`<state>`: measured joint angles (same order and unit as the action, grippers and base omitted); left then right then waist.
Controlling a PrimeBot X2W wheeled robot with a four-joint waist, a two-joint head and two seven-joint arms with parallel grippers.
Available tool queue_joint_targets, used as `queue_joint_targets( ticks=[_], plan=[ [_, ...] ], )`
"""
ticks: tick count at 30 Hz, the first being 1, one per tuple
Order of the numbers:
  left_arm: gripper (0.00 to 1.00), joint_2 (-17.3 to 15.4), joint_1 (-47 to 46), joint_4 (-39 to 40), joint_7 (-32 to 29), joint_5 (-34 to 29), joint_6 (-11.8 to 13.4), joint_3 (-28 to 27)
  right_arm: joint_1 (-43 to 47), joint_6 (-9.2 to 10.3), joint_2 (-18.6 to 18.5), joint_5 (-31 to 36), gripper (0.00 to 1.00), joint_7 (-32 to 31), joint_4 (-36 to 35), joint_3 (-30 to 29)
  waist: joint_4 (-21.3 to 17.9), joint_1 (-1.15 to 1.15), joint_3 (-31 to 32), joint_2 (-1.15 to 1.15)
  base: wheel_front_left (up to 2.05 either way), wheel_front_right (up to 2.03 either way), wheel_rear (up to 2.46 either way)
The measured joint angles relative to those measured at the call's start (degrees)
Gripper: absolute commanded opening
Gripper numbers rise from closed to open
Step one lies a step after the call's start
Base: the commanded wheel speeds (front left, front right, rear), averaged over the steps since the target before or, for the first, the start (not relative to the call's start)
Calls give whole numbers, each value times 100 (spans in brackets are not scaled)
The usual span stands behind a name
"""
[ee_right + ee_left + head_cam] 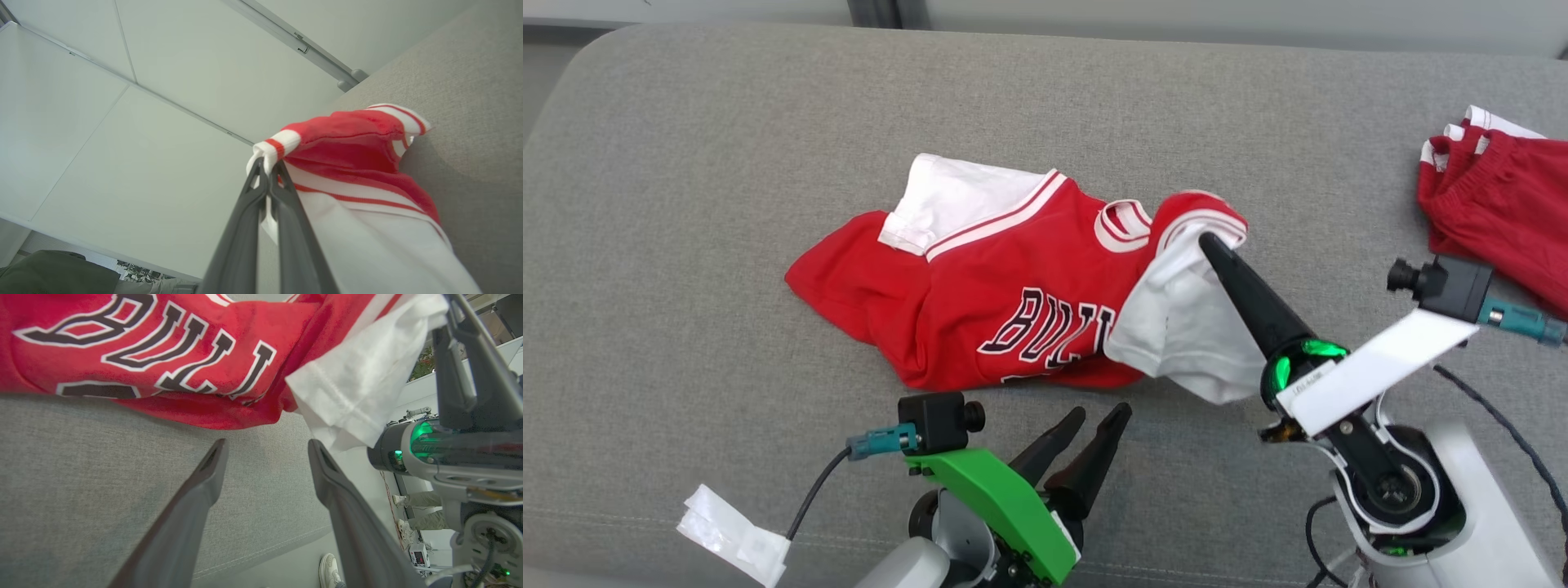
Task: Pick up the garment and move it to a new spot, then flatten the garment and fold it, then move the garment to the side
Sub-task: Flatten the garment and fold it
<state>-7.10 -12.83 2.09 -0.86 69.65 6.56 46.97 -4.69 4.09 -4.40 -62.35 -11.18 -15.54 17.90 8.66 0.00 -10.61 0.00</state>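
Two grippers work over a grey upholstered cushion (686,204). The red jersey (980,286) lies crumpled at centre. At its 3 o'clock, the right gripper (1207,241) pinches its striped trim. The left gripper (1104,410) hovers at 6 o'clock, fingers spread wide, empty. Red shorts (1494,196) lie at 2 o'clock; pale wall panels (122,122) stand behind.

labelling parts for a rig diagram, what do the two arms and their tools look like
Both tools have two long, tapered dark fingers. The left tool sits on a green bracket with a black camera and teal plug. The right tool has a glowing green ring, a white labelled plate and a second camera.
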Motion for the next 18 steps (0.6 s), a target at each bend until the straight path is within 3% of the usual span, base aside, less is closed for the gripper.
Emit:
queue_joint_targets(
  ticks=[10, 18],
  plan=[
    [100, 234, -3, -267, 290, -42, -121, 79, -1315, 294, -241, 141, 0, -1000, -214, 140, 411, 0, 169, 0, 0, 0, 0],
    [100, 328, -4, -467, 490, -38, -286, 155, -1980, 357, -144, 146, 0, -1701, 124, 299, 869, 0, 299, 0, 0, 0, 0]
  ],
)
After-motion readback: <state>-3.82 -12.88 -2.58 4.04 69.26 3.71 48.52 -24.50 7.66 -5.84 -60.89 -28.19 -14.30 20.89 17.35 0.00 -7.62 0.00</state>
